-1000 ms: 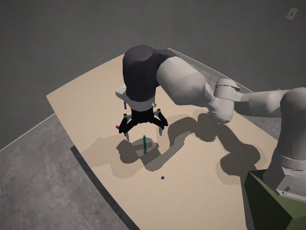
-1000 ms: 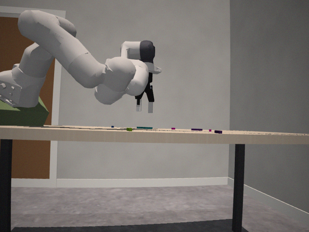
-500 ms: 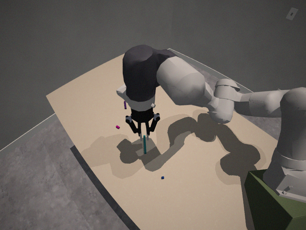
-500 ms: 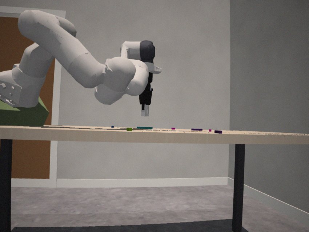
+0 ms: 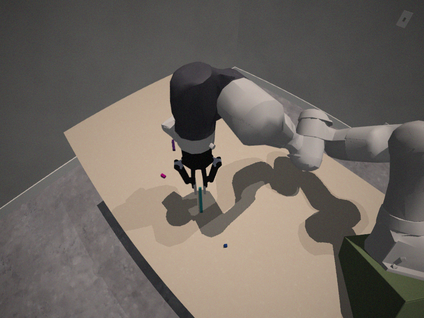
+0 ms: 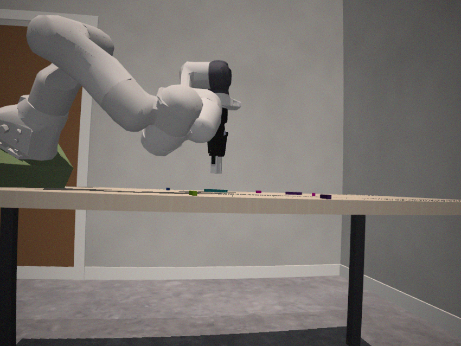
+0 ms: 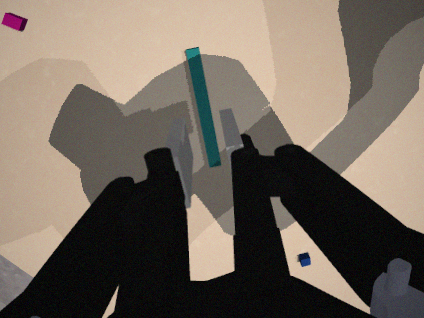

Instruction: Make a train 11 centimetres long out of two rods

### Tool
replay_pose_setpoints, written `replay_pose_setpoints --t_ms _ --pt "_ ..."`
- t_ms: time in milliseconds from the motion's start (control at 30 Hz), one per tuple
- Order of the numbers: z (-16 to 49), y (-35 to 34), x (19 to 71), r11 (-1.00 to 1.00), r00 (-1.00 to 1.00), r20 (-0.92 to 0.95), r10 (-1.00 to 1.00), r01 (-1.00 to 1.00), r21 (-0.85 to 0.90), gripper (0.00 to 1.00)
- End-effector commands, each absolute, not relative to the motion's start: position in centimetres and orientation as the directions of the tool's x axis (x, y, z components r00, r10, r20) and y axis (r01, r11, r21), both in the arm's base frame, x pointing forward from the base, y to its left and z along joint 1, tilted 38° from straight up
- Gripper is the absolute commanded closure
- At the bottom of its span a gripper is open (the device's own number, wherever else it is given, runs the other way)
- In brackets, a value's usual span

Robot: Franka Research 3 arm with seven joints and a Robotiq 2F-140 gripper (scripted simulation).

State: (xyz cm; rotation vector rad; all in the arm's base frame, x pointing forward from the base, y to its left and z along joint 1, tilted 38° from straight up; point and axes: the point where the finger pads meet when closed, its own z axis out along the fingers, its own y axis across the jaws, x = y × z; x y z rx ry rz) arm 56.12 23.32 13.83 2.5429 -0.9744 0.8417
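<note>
Carrying everything: the pale wooden counter (image 5: pixel 274 239) (image 6: pixel 148 203) (image 7: pixel 125 30).
Arm: white and dark, reaching out so its wrist is above the turquoise rod.
Pincer (image 5: pixel 199 192) (image 6: pixel 216 172) (image 7: pixel 205 133): pointing down above the turquoise rod, narrow but with a gap between the fingers, holding nothing.
Turquoise rod (image 5: pixel 200 202) (image 6: pixel 215 190) (image 7: pixel 204 110): flat on the counter below the pincer, not touching it; probably the train's ten-centimetre part.
Step in hand: likely lining up to take the turquoise rod. Match the finger faces to its long sides, centre over its middle, check the gap clears both sides, then descend straight and close gently. A skewed descent could clip or twist it.
Purple rod (image 5: pixel 173 145) (image 6: pixel 293 193): well apart from the turquoise rod, beyond the magenta rod (image 5: pixel 163 175) (image 6: pixel 258 191) (image 7: pixel 14 22); both seem spare.
Blue rod (image 5: pixel 225 245) (image 6: pixel 167 188) (image 7: pixel 304 259): smallest, on the robot-base side of the turquoise rod, apart from it; the likely one-centimetre partner. The train is not yet made.

I now see my gripper (image 5: pixel 199 190) (image 6: pixel 216 172) (image 7: pixel 205 133) with its fingers drawn close together, a narrow gap between them, instead of spread wide as they were a second ago.
</note>
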Motion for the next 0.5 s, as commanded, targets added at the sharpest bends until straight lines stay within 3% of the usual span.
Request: replay_pose_setpoints --t_ms 0,467 --pt "13.85 23.26 56.25 -0.723 0.593 0.614 -0.521 -0.689 0.051 0.77" --pt "13.75 23.20 56.30 -0.723 0.593 0.613 -0.522 -0.689 0.052 0.77"
